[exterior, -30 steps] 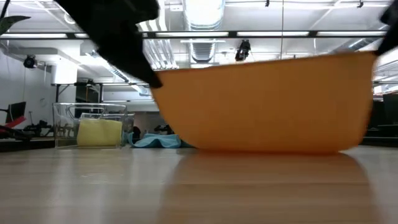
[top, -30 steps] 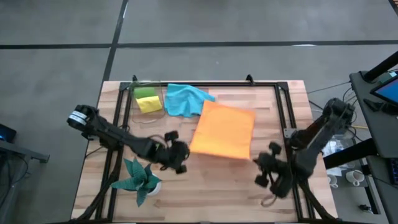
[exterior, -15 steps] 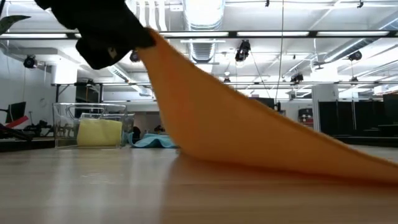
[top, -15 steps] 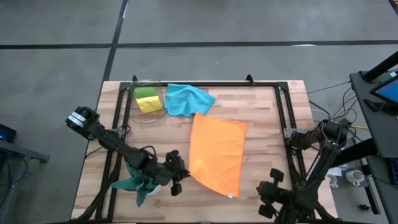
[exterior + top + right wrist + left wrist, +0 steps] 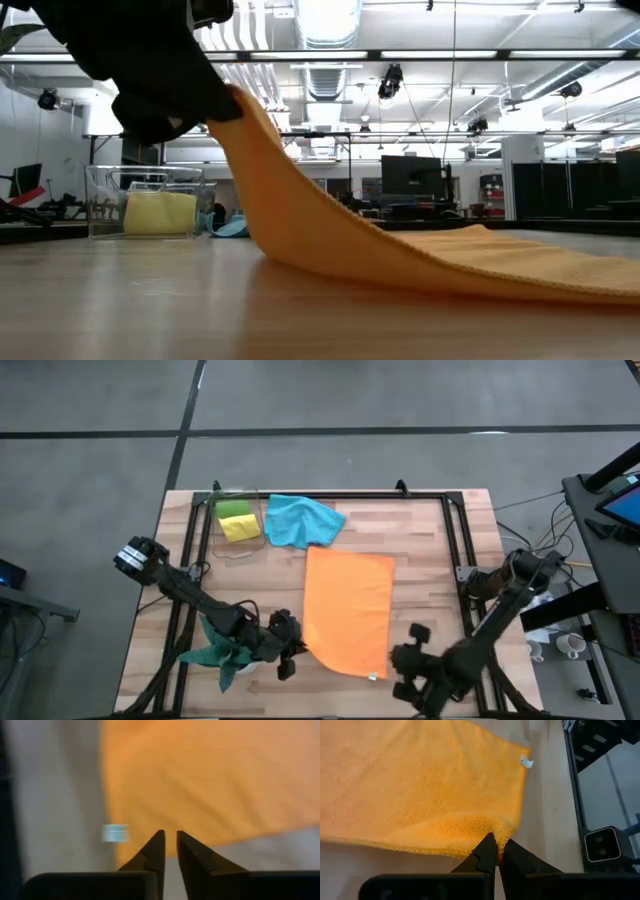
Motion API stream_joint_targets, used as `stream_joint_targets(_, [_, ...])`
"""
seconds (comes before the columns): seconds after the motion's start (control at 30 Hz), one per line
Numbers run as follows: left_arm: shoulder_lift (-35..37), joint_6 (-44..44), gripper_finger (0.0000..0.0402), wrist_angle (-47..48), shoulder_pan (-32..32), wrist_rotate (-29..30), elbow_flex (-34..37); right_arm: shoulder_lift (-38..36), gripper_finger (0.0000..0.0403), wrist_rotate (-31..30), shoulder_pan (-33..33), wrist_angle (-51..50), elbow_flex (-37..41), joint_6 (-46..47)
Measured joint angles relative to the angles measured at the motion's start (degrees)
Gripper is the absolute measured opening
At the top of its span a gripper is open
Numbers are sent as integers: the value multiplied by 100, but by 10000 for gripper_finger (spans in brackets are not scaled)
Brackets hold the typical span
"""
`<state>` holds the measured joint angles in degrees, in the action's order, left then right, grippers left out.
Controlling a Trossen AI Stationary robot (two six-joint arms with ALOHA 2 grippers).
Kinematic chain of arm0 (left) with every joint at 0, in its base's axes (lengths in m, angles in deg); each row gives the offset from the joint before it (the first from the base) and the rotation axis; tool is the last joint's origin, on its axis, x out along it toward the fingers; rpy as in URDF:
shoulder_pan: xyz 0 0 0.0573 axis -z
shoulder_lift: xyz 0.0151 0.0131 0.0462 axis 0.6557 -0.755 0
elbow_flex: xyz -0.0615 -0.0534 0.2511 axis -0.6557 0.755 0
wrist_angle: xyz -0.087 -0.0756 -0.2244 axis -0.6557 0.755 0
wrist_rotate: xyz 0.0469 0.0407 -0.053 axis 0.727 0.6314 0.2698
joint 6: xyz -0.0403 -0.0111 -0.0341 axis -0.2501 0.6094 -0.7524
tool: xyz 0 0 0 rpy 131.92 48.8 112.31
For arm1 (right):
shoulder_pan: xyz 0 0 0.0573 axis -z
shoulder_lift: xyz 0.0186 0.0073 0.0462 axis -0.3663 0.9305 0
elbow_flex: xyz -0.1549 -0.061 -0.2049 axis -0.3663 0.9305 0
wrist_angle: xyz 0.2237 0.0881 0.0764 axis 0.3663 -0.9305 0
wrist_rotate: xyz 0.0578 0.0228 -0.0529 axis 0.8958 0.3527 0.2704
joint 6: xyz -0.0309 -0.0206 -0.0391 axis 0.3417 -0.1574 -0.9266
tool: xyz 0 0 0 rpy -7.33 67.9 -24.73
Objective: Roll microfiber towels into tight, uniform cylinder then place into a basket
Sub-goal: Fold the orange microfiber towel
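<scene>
From above, table: a wooden table (image 5: pixel 430 550) with a black metal frame (image 5: pixel 455 535) round its edges
From above, orange towel: the orange towel (image 5: pixel 350 605) lies spread near the middle, long side running toward the front edge; its front left corner is pinched by the left gripper (image 5: pixel 293 650)
From above, other towels: the blue towel (image 5: pixel 300 520) lies crumpled at the back, just beside the basket (image 5: pixel 255 520); the lime green towel (image 5: pixel 233 508) and the yellow towel (image 5: pixel 240 528) sit inside it
From above, plant: a teal spiky plant (image 5: pixel 222 645) under the left arm, near the front left
From above, right gripper: the right gripper (image 5: pixel 412 665) hangs at the front, just right of the orange towel's front right corner
Low view, left gripper: the left gripper (image 5: pixel 205 100) holds one corner of the orange towel (image 5: pixel 400 255) lifted; the cloth slopes down and lies flat on the table farther right
Low view, basket: the clear basket (image 5: pixel 110 200) stands at the back left with the yellow towel (image 5: pixel 160 213) in it; a bit of blue towel (image 5: pixel 235 227) shows beside it
Left wrist, fingers: the left gripper (image 5: pixel 497 851) is closed together on a bunched edge of the orange towel (image 5: pixel 415 785); a small white tag (image 5: pixel 525 762) marks a far corner
Right wrist, fingers: the right gripper (image 5: pixel 170 845) has its tips slightly apart with nothing between them, above the orange towel (image 5: pixel 210 780); the towel's tag (image 5: pixel 115 833) shows close by
</scene>
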<state>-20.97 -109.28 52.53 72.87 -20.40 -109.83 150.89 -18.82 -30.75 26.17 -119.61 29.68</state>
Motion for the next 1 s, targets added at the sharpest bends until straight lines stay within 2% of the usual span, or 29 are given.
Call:
stream_joint_targets(0.1, [-9,-148,0,8,23,-86,2,0,78,778,317,1311,286,-935])
stream_joint_targets(0.2, [-9,-199,0,5,60,-131,13,0,119,1407,503,2198,554,-1438])
stream_joint_targets(0.3, [-9,-294,0,5,82,-134,51,0,155,1706,517,2443,669,-1633])
stream_joint_targets(0.43, [-9,-413,0,16,121,-136,70,34,184,1912,389,2456,821,-1634])
stream_joint_targets(0.57, [-9,-463,0,14,145,-131,81,35,191,2021,368,2657,1100,-1488])
stream_joint_targets(0.77, [-178,-606,0,7,151,-127,92,185,178,2292,360,3106,1396,-1572])
stream_joint_targets(1.0, [-346,-648,0,2,149,-131,92,605,162,2365,365,3160,1361,-1742])
